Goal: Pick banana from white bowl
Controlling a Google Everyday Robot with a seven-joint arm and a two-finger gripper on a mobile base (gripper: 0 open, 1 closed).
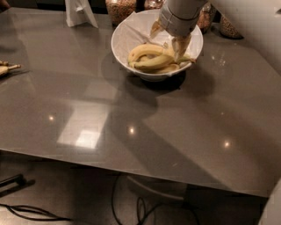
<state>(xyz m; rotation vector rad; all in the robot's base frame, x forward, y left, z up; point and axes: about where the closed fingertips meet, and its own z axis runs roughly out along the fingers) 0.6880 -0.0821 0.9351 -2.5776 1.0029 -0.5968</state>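
Observation:
The white bowl (pixel 131 30) stands at the back middle of the grey table (pixel 131 132). Yellow bananas (pixel 149 60) lie in it. My gripper (pixel 169 38) hangs from the white arm over the bowl's right half. Its fingers are spread, one at the back left (pixel 156 29) and one at the front right (pixel 180 45), right above the bananas' right end. The fingers are open and hold nothing. The right ends of the bananas are partly hidden behind the front finger.
Glass jars of grain (pixel 120 9) stand behind the bowl, with more at the back right (pixel 229 27). A white stand (pixel 79 13) is at the back left. A small object (pixel 6 68) lies at the table's left edge. Cables (pixel 35 213) lie on the floor below.

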